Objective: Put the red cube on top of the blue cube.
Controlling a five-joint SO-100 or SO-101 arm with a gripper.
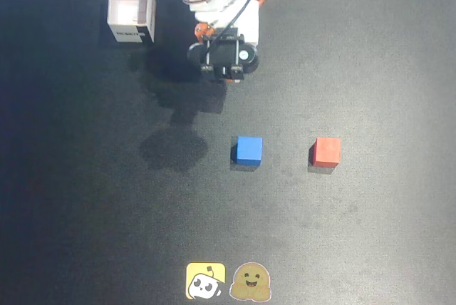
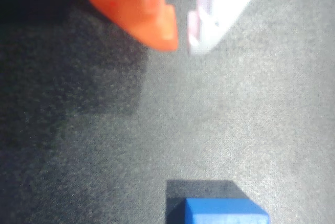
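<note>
On the dark matte table (image 1: 370, 248), two stickers lie at the bottom edge of the overhead view, nearest the viewer: a yellow robot-face sticker (image 1: 205, 281) and, just off its right side, a brown smiling-face sticker (image 1: 250, 282). Taking the blue cube (image 1: 248, 150) as landmark, both stickers sit well below it, the yellow one slightly to its left. The blue cube rests flat near mid-table, with nothing on top of it. The red cube (image 1: 325, 152) stands to the blue cube's right, level with it and clearly apart, also flat on the table. Up and slightly left of the blue cube, well apart from it, hangs the arm (image 1: 224, 6), with its gripper (image 1: 222, 70) pointing down-frame. Farther up and left of the blue cube stands an open white box (image 1: 131, 11), its interior empty as far as can be seen.

In the wrist view, the orange finger (image 2: 149, 17) and the white finger (image 2: 217, 12) enter from the top edge, their tips separated by a narrow gap with only table surface showing between them; the gripper (image 2: 183, 38) holds nothing. The blue cube (image 2: 220, 212) appears at the bottom edge, clear of both fingers.
</note>
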